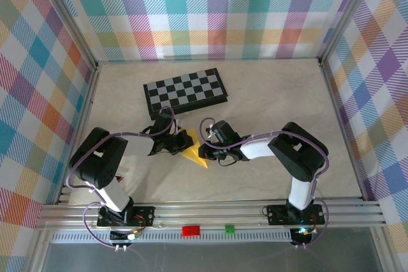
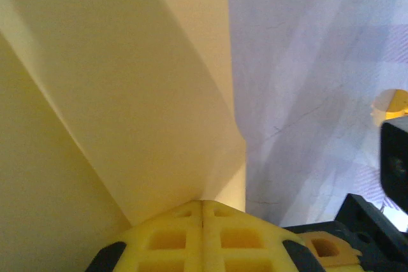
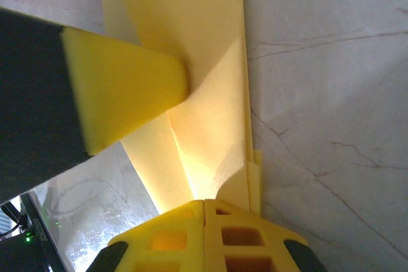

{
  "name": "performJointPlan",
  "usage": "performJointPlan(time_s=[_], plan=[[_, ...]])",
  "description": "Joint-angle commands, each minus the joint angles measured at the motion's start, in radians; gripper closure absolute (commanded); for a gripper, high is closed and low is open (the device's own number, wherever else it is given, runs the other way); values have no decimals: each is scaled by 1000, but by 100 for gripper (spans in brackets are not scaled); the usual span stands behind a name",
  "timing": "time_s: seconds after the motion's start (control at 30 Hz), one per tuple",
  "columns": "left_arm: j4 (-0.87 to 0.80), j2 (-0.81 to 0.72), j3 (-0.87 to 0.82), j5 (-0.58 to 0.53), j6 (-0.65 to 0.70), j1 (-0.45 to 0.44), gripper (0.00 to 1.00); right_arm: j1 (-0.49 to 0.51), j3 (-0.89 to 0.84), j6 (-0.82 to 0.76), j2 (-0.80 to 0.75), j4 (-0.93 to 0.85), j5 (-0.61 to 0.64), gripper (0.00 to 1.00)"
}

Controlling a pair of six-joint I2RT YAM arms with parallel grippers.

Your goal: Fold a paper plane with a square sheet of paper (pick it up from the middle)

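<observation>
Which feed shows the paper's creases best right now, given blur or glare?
Top external: even light, sharp, but the paper is small in frame. Left wrist: paper too close, soft, creases washed out. Right wrist: best; folds and shadows read clearly, one bright glow low in frame.

From above and behind, looking down on the whole bench point(image 1: 268, 100). From each wrist, very close, facing the same folded yellow paper point(image 2: 115, 93) mid-bench.
</observation>
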Motion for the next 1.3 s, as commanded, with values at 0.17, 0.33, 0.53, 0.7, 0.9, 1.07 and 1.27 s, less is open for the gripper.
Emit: performJointPlan(time_s=[0.17,0.33,0.53,0.7,0.9,1.07,1.27], plan=[[-17,-104,-21,53,-4,-34,100,6,-42,18,48,-174,26,97],[-7,-21,-37,43,-13,-57,100,5,-47,21,49,-169,28,97],[-56,32,-10,-52,-16,-52,100,4,-49,18,54,-173,24,97],[-145,20,30,-140,16,-8,100,4,-56,15,67,-173,18,98],[-149,32,70,-112,58,77,100,5,-57,8,72,-173,11,98],[-155,19,102,-63,79,102,100,4,-56,3,68,-171,9,98],[-64,-110,30,17,32,98,98,4,-55,0,52,-177,15,98]])
